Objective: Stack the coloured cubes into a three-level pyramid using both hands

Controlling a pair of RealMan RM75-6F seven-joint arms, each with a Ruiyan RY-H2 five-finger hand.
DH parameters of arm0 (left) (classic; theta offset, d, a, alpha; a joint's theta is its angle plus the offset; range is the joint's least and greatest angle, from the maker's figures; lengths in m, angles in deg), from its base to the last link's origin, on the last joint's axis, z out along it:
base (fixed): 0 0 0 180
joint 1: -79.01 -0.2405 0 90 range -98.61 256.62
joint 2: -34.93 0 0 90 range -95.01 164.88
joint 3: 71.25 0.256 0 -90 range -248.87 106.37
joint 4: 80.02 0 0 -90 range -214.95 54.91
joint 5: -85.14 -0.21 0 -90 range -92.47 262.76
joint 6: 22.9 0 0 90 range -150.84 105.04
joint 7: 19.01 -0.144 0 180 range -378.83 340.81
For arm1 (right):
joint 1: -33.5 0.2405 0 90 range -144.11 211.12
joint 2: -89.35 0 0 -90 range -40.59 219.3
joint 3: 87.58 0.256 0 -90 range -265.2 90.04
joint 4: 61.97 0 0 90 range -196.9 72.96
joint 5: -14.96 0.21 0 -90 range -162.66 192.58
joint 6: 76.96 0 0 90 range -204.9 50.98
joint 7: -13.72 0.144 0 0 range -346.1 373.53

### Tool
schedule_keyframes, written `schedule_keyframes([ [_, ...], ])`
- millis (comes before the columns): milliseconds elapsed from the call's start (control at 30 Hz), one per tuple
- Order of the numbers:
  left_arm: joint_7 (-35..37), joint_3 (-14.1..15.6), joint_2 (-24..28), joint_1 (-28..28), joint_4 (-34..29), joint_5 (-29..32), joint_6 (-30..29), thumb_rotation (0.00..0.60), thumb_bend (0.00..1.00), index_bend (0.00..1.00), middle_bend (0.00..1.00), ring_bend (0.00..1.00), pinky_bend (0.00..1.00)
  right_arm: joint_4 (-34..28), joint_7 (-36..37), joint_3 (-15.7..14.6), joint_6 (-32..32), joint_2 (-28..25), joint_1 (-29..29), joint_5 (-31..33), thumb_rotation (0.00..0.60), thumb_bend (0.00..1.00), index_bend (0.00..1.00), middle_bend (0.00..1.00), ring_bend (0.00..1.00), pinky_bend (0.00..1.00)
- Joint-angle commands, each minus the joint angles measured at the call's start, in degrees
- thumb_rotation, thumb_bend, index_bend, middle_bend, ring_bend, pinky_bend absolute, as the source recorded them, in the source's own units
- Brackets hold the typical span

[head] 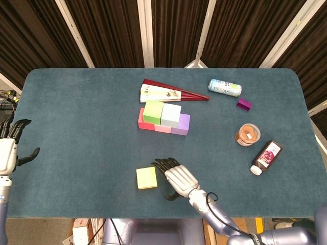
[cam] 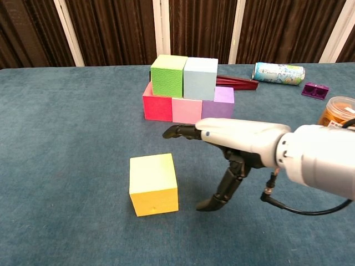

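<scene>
A yellow cube (head: 146, 177) (cam: 153, 183) lies alone near the table's front edge. Behind it stands the stack: red (cam: 157, 106), pink (cam: 186, 110) and purple (cam: 218, 107) cubes in a row, with a green cube (cam: 168, 75) and a pale blue cube (cam: 200, 78) on top. My right hand (head: 175, 177) (cam: 233, 144) hovers just right of the yellow cube, fingers spread and the thumb hanging down, holding nothing. My left hand (head: 9, 151) is at the far left edge, open and empty, seen only in the head view.
A folded red fan (head: 166, 93) lies behind the stack. A can (head: 224, 87), a small purple block (head: 243, 104), an orange-lidded jar (head: 248, 135) and a dark bottle (head: 266, 156) sit on the right side of the table (head: 76, 112).
</scene>
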Motion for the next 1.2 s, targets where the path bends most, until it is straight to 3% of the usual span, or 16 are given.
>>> schedule_keyframes([
  [33,0.25,-0.25,0.01,-0.16,-0.02,0.04,0.01,0.600,0.31,0.17,0.14,0.00,0.00,1.28,-0.19,0.23,0.12,1.27,1.29,1.17,0.600,0.21,0.00,0.02,0.00,0.00],
  [433,-0.80,-2.10,-0.37,-1.03,0.19,1.62,-0.62,0.600,0.31,0.17,0.14,0.00,0.00,5.38,1.74,0.35,-0.16,4.20,4.17,1.64,0.600,0.21,0.02,0.02,0.00,0.00],
  [633,-0.79,-2.43,-0.38,-1.09,0.13,1.76,0.01,0.600,0.31,0.17,0.14,0.00,0.00,6.14,2.06,0.24,-0.38,5.02,5.61,2.12,0.600,0.21,0.06,0.08,0.00,0.00],
  [1200,-0.03,-3.56,-0.53,-1.27,0.53,2.57,1.08,0.600,0.31,0.18,0.14,0.00,0.00,8.68,-3.51,0.32,2.85,7.99,10.44,6.96,0.600,0.21,0.17,0.14,0.00,0.00],
])
